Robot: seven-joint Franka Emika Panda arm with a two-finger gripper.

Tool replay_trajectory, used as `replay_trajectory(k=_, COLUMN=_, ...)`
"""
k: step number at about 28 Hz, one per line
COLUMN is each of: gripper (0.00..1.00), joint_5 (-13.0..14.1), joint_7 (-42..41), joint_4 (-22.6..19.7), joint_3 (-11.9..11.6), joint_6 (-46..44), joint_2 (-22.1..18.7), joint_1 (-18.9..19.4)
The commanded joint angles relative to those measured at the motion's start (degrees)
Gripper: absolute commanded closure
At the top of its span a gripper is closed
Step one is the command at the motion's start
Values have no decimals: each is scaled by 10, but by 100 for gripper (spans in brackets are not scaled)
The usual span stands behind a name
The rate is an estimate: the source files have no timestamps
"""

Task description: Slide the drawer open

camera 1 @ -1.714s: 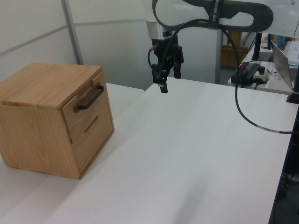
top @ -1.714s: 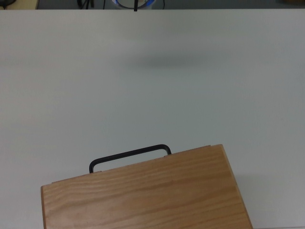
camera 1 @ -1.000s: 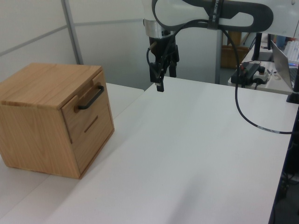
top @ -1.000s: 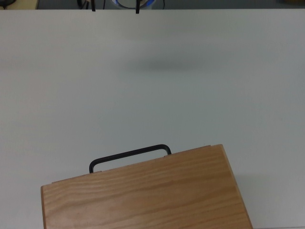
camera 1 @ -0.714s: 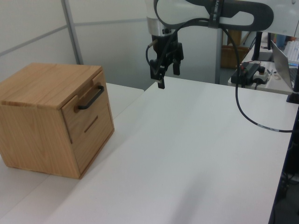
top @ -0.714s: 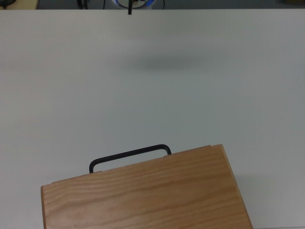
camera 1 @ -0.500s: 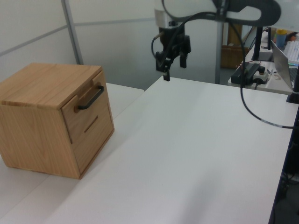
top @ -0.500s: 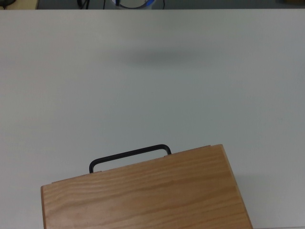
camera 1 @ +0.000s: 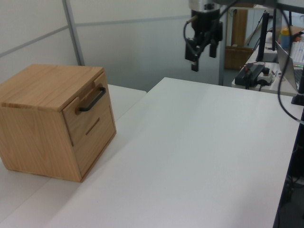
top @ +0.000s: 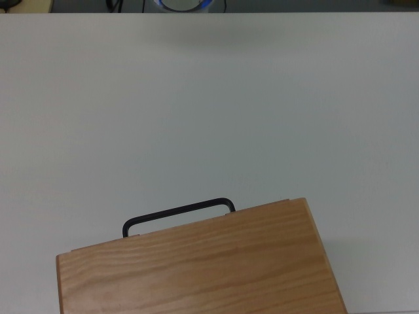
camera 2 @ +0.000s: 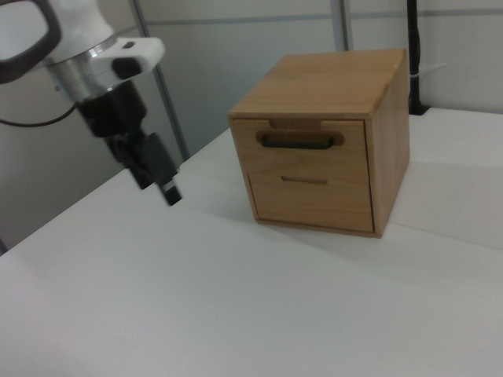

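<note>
The drawer [camera 1: 84,110] is the upper one of a light wooden box [camera 1: 33,133] and sits pushed in, its front level with the box face. Its black bar handle [camera 1: 92,99] [camera 2: 299,142] [top: 178,212] sticks out from the front panel [camera 2: 346,161]. My gripper [camera 1: 203,61] [camera 2: 159,188] hangs high above the table's far edge in the left view, well away from the box, open and holding nothing. The top view does not show it.
The box stands on a white table [camera 1: 190,142], with a second drawer front [camera 2: 310,192] bearing a slot below the handled one. Behind the table's far edge is a bench with cables and gear [camera 1: 256,71]. A laptop edge [camera 1: 287,61] shows at the left view's right.
My gripper has risen and swung toward the left view's right, further from the box. Its fingertips have left the top view. The drawer has not moved.
</note>
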Motion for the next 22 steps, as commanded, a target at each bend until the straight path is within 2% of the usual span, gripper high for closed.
replay_trajectory(k=1, gripper=0, joint_5=17, joint_7=92, joint_4=-81, joint_3=5, joint_6=-18, joint_2=-73, joint_1=3)
replay_trajectory(k=8, gripper=0, joint_5=58, joint_7=213, joint_4=-93, joint_3=5, joint_6=-26, joint_2=-102, joint_1=3)
replay_trajectory(k=12, gripper=0, joint_5=76, joint_7=271, joint_4=-120, joint_3=3, joint_6=-34, joint_2=-137, joint_1=2)
replay_trajectory(k=15, gripper=0, joint_5=80, joint_7=274, joint_4=-124, joint_3=2, joint_6=-41, joint_2=-153, joint_1=-1)
replay_trajectory(k=22, gripper=0, joint_5=76, joint_7=206, joint_4=-147, joint_3=8, joint_6=-43, joint_2=-152, joint_1=-26)
